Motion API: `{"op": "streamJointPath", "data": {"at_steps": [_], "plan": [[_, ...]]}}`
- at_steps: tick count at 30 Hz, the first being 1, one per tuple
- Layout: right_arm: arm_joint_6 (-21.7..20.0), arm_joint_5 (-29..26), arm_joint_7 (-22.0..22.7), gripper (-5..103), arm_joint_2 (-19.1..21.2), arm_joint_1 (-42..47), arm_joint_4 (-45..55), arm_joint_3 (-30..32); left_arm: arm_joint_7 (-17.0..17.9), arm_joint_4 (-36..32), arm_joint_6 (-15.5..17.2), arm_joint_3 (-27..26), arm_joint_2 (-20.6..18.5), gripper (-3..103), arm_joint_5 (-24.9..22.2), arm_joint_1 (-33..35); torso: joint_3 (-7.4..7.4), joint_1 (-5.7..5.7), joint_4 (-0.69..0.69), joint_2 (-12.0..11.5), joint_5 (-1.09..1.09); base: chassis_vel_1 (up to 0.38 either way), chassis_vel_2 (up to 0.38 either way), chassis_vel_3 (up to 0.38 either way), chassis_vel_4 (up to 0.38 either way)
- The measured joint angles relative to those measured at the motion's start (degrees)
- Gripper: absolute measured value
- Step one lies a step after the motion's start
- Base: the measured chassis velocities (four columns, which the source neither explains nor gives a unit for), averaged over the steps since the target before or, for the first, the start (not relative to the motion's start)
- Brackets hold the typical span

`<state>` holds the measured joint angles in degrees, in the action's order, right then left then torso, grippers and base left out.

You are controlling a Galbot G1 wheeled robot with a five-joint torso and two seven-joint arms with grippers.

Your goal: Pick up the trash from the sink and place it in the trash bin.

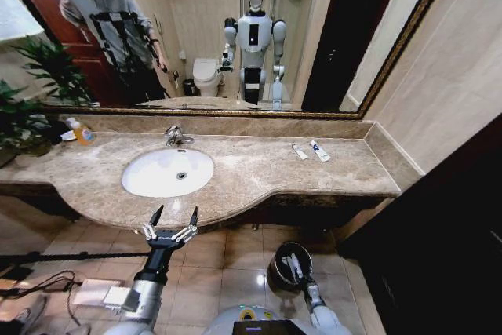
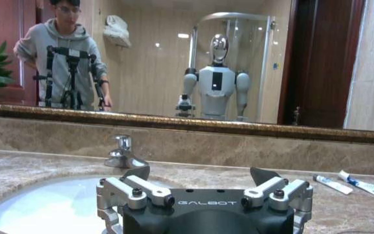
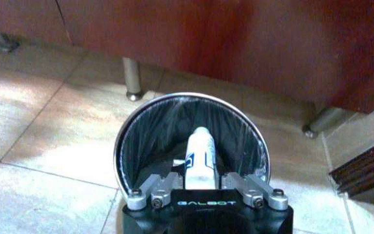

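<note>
trash in hand: one white tube [image 3: 198,155] with blue marks, gripped between the narrow fingers of the right gripper [image 3: 200,181] directly above the trash bin [image 3: 148,127], which stands on the floor below the bench [image 1: 259,174]. for a clean drop, keep the tube centred over the bin mouth, clear of the shiny rim, and release only when it hangs inside the opening. the left gripper [image 1: 173,215] hovers at the bench edge before the sink [image 1: 149,180], fingers wide and empty. count: two tubes [image 1: 310,151] on the bench, well apart from the basin; one bin; one sink.
</note>
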<state>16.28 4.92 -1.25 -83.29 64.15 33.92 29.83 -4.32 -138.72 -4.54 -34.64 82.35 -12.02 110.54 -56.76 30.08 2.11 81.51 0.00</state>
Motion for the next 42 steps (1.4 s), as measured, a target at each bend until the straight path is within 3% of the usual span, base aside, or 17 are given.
{"op": "streamJointPath", "data": {"at_steps": [16, 17, 19, 20, 23, 35, 42], "plan": [[0.7, -0.5, -0.8, 25, -0.4, -4.1, -7.8, -0.1, 0.0, 0.0, 0.0, 0.0, 0.0, 100, 0.0, 0.0, 0.00, 0.00, 0.00, 0.0, 0.00, 0.000, 0.000, 0.000, 0.000], [0.7, -0.6, -0.8, 35, -0.6, -4.1, -7.8, -0.1, 0.0, 0.0, 0.0, 0.0, 0.0, 100, 0.0, 0.0, 0.00, -0.01, 0.00, 0.0, 0.00, 0.000, 0.000, 0.000, 0.000], [0.7, -0.6, -0.8, 35, -0.6, -4.1, -7.7, -0.1, 0.0, 0.0, 0.0, 0.0, 0.0, 100, 0.0, 0.0, 0.00, -0.01, 0.00, 0.0, 0.00, 0.000, 0.000, 0.000, 0.000], [0.6, -0.6, -0.8, 46, -0.6, -3.9, -7.5, -0.1, 0.0, 0.0, 0.0, 0.0, 0.0, 100, 0.0, 0.0, 0.00, -0.01, 0.00, 0.0, -0.01, 0.000, 0.000, 0.000, 0.000], [0.6, -0.6, -0.8, 51, -0.6, -3.5, -7.1, -0.1, 0.0, 0.0, 0.0, 0.0, 0.0, 100, 0.0, 0.0, 0.00, -0.01, 0.00, 0.0, 0.00, 0.000, 0.000, 0.000, 0.000], [0.7, -2.5, 1.2, 99, -0.8, -0.5, -3.4, 0.0, 0.0, 0.0, 0.0, 0.0, 0.0, 100, 0.0, 0.0, 0.00, -0.01, 0.00, 0.0, -0.01, 0.000, 0.000, 0.000, 0.000], [1.8, -3.4, 2.0, 100, -0.8, 3.0, 1.5, 0.1, 0.0, 0.0, 0.0, 0.0, 0.0, 100, 0.0, 0.0, 0.00, -0.01, 0.00, 0.0, 0.00, 0.000, 0.000, 0.000, 0.000]]}}
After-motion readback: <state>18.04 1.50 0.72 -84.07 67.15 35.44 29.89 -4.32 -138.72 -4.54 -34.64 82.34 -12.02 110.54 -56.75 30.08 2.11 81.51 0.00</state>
